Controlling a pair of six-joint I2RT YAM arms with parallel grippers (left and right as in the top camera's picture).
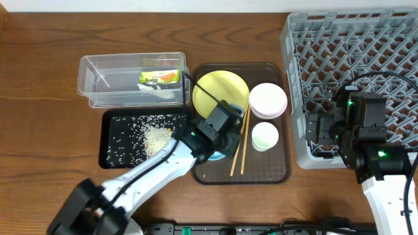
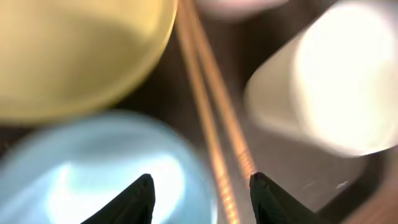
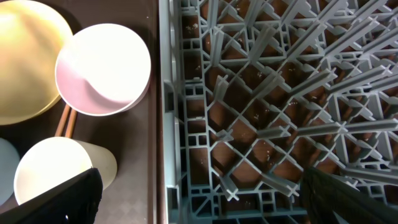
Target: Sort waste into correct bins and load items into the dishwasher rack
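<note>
My left gripper is open low over the brown serving tray. In the left wrist view its jaws straddle the rim of the light blue bowl, one finger over the inside and one outside by the chopsticks. The yellow plate, pink-white bowl, white cup and chopsticks lie on that tray. The snack wrapper is in the clear tub. Rice lies in the black tray. My right gripper is open and empty over the grey rack's left wall. I see no crumpled paper.
The brown serving tray sits between the black tray and the rack. The rack's floor has upright lattice pegs. Cables run from both arms. The left arm crosses the black tray's near right corner.
</note>
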